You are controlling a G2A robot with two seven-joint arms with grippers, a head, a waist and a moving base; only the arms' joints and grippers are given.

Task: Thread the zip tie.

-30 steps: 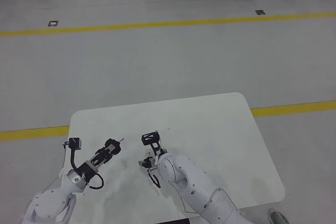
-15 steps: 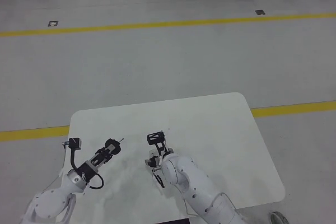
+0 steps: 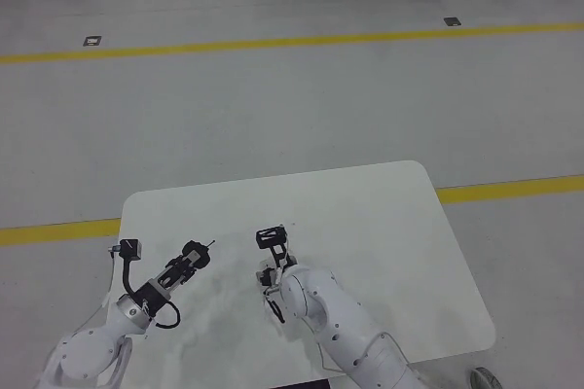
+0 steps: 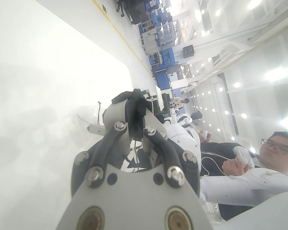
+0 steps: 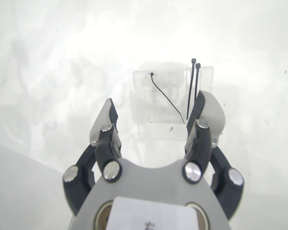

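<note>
Black zip ties (image 5: 190,89) are noted on a clear tray (image 5: 207,71) just ahead of the open right end effector (image 5: 155,96); one should be straddled squarely. Left end effector (image 4: 135,101) is closed.

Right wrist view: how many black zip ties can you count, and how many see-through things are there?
Black zip ties: 3
Clear plastic holder: 1
Total: 4

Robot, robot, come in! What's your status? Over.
Left hand shut, contents unclear. Right hand open over clear tray. Three zip ties on it, unthreaded. Nothing in the way.
</note>
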